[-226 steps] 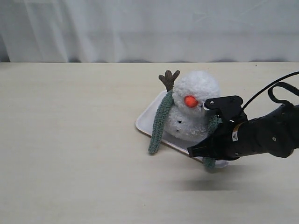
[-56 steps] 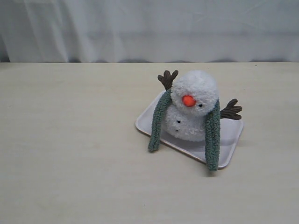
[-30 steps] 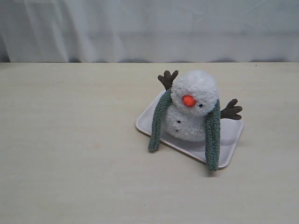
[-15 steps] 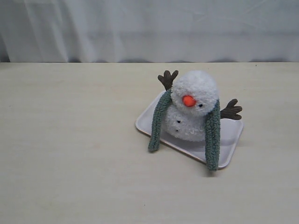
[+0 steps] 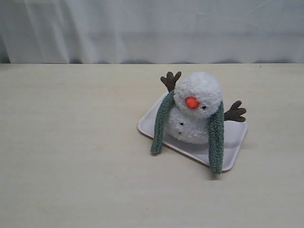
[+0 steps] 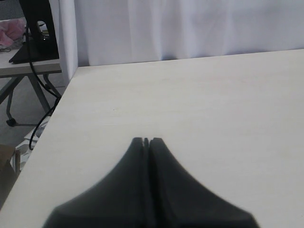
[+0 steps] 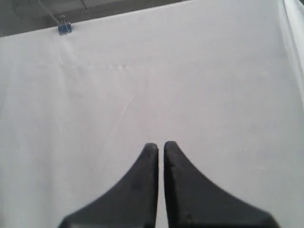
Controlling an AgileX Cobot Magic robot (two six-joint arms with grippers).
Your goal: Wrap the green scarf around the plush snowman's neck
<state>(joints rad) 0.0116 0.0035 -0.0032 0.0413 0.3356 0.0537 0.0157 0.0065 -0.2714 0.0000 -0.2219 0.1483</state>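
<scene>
The plush snowman (image 5: 198, 92) sits leaning on a pale tray (image 5: 235, 142) in the exterior view, orange nose facing front. The green scarf (image 5: 161, 124) runs behind its neck (image 5: 182, 109), and both ends hang down the front. One end falls over the tray's left rim. The other end (image 5: 216, 140) reaches the tray's front corner. The ends are not crossed. Neither arm shows in the exterior view. My left gripper (image 6: 147, 140) is shut with nothing in it, over bare table. My right gripper (image 7: 158, 145) is shut and empty, facing a white curtain.
The brown twig arms (image 5: 234, 112) stick out at the snowman's sides. In the left wrist view the table's edge (image 6: 57, 107) is close by, with a stand and cables (image 6: 35, 38) beyond it. A white curtain (image 5: 152, 28) backs the table.
The right arm, which was at the scarf's right end by the snowman, has left the exterior view. That end now hangs straight down. Over the last second nothing moved in the exterior view, but my right arm is still moving.
</scene>
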